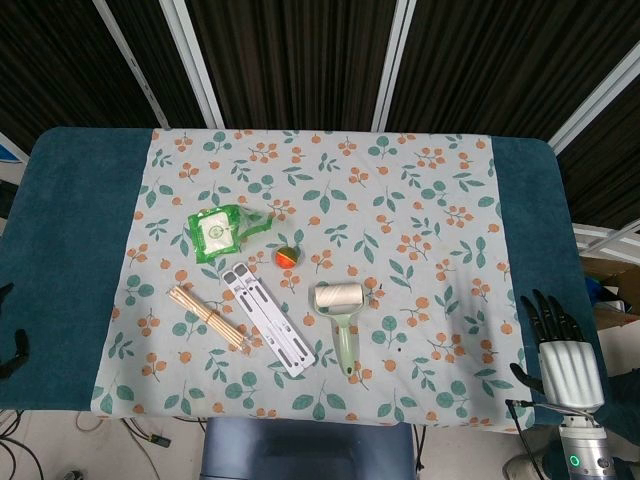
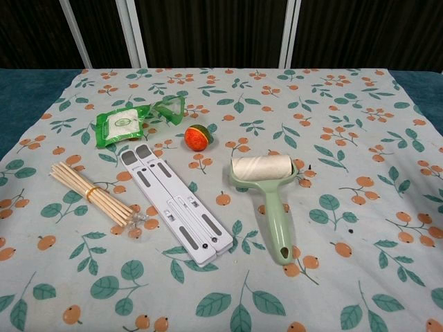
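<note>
Resting at the worktop's right edge, the right robot hand spreads empty fingers, well apart from the lint roller; the left robot hand is barely visible, possibly empty.

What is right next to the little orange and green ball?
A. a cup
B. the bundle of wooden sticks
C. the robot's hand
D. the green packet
D: the green packet lies just left of the ball, closer than the wooden sticks.
</note>
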Motion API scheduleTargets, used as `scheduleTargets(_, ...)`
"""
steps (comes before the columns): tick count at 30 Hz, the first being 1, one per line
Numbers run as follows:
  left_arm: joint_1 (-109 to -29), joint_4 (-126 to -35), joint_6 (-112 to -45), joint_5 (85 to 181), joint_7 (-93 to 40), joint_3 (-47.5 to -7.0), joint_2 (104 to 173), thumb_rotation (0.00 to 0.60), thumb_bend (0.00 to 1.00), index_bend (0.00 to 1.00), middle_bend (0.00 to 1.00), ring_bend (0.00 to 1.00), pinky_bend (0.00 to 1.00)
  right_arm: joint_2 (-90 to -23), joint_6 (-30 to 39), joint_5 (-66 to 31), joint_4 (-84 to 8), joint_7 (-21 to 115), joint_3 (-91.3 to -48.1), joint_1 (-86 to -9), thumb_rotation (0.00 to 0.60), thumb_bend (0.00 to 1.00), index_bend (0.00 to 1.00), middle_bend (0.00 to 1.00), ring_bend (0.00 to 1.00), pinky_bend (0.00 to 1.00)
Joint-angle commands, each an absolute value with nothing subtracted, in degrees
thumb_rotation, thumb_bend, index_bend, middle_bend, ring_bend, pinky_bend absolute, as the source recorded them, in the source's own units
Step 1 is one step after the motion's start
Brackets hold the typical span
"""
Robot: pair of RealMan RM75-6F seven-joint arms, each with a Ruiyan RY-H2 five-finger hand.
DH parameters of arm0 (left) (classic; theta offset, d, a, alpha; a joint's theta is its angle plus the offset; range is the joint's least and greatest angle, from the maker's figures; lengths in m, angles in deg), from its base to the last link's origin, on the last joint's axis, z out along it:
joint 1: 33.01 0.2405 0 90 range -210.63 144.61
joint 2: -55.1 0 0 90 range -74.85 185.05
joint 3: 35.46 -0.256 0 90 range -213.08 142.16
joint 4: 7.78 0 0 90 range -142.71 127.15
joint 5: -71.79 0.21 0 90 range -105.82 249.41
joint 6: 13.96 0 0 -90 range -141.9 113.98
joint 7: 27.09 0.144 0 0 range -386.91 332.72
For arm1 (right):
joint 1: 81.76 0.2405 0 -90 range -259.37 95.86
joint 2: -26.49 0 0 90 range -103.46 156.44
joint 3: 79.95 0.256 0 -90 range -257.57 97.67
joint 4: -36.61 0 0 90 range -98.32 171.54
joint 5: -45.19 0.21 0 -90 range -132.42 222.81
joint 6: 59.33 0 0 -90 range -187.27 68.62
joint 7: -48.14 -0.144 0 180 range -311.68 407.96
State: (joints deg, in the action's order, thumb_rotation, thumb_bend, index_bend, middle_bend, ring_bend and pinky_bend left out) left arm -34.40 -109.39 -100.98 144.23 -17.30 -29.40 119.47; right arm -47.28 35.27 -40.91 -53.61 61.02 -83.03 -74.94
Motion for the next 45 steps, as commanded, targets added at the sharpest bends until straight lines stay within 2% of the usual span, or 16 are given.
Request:
scheduleTargets(1,-34.35,-109.3,-101.13,144.63,-17.62,-29.45,119.41,0.6,0.55,0.12,0.0,0.0,0.01,-47.09,34.42,-40.92,-53.76,60.91,-82.77,-75.13,0.6,0.16,0.04,0.05,0.07,0.21)
scheduleTargets(8,-34.32,-107.65,-101.75,148.33,-19.1,-30.43,119.18,0.6,0.55,0.12,0.0,0.0,0.01,-47.23,33.57,-40.99,-53.61,60.67,-81.81,-75.47,0.6,0.16,0.03,0.05,0.07,0.21)
scheduleTargets(31,-34.82,-106.1,-101.27,151.52,-20.87,-31.15,119.03,0.6,0.55,0.12,0.0,0.0,0.0,-46.6,31.51,-41.57,-53.77,58.19,-79.58,-76.65,0.6,0.16,0.03,0.05,0.07,0.21)
scheduleTargets(36,-35.3,-105.23,-101.6,153.14,-21.31,-31.08,119.48,0.6,0.55,0.12,0.0,0.0,0.0,-46.87,27.06,-41.2,-53.54,56.85,-79.39,-74.76,0.6,0.16,0.03,0.05,0.07,0.21)
scheduleTargets(39,-35.25,-104.64,-101.8,154.17,-21.76,-31.5,119.58,0.6,0.54,0.12,0.0,0.0,0.0,-46.3,21.24,-41.06,-54.01,56.27,-78.03,-70.83,0.6,0.16,0.03,0.05,0.07,0.21)
scheduleTargets(45,-35.17,-104.69,-101.32,153.89,-22.33,-31.74,119.28,0.6,0.55,0.11,0.0,0.0,0.0,-45.83,8.77,-36.54,-54.53,54.43,-71.94,-61.39,0.6,0.16,0.02,0.06,0.07,0.21)
